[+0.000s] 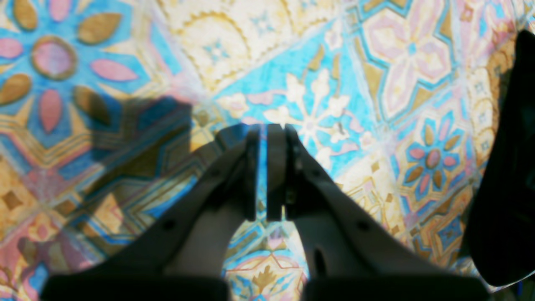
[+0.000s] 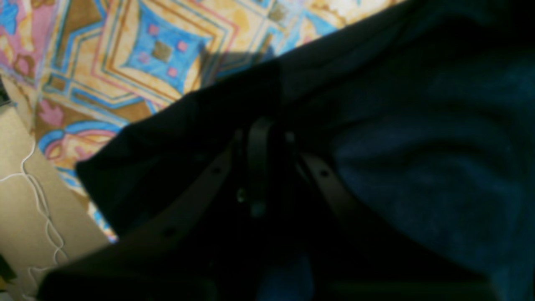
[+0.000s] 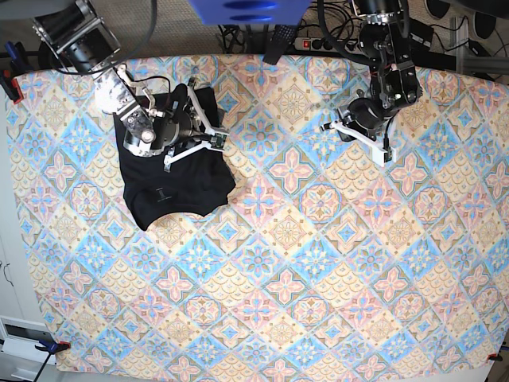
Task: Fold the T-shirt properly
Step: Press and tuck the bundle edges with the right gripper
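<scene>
Nearest me, the patterned tabletop (image 3: 302, 263) lies bare of my arms. One T-shirt (image 3: 179, 187) is on it, a black bundle folded small at the far left part of the cloth in the base view. My right pincer (image 3: 197, 137) hangs over the T-shirt's far half, arm reaching in from the far left corner, wrist bent down. In its wrist view the fingers (image 2: 259, 159) are pressed together above dark cloth; I cannot tell whether any fabric is pinched between them. My left pincer (image 1: 264, 133) is clenched on nothing, only a thin slit between its pads, poised over bare tabletop well apart from the T-shirt, at the far right.
</scene>
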You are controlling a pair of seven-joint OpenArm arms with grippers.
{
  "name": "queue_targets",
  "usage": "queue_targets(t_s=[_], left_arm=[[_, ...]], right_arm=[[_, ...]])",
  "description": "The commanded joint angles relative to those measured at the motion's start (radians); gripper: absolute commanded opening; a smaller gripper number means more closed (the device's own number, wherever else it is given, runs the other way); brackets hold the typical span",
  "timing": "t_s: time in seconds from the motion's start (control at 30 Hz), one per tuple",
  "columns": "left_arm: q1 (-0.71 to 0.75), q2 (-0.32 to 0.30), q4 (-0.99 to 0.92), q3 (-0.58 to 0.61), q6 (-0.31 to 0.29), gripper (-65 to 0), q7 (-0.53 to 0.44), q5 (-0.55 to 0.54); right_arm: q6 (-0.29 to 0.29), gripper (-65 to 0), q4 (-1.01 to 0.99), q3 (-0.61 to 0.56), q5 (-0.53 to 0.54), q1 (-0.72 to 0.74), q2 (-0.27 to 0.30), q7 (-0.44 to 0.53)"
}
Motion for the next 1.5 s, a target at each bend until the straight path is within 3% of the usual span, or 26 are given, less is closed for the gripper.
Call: queue_targets(t_s=[0.0, 0.43, 0.6, 0.77, 0.97, 1.47], left_arm=[[-0.008, -0.001, 0.018, 0.001, -0.002, -61.9, -0.012, -0.008], [-0.007, 0.002, 0.018, 0.001, -0.002, -61.9, -0.012, -0.008], [-0.004, 0.000, 0.018, 0.001, -0.002, -61.9, -0.012, -0.008], [-0.005, 0.003, 0.018, 0.001, -0.002, -61.9, -0.012, -0.010], [-0.005, 0.005, 0.018, 0.001, -0.002, -61.9, -0.012, -0.010], [-0.008, 0.005, 0.018, 0.001, -0.002, -61.9, -0.012, -0.010]], right_arm=[[0.004, -60.5, 0.025, 0.001, 0.008, 0.003, 0.005, -0.006], [0.004, -60.6, 0.254, 0.001, 0.008, 0.002, 0.011, -0.076], [0.004, -60.6, 0.154, 0.002, 0.008, 0.005, 0.005, -0.069], [0.004, -60.6, 0.039, 0.002, 0.008, 0.007, -0.089, -0.012], [0.004, -60.6, -0.025, 0.019, 0.008, 0.049, -0.147, 0.016], [0.004, -60.6, -0.234, 0.219, 0.008, 0.049, -0.167, 0.166]])
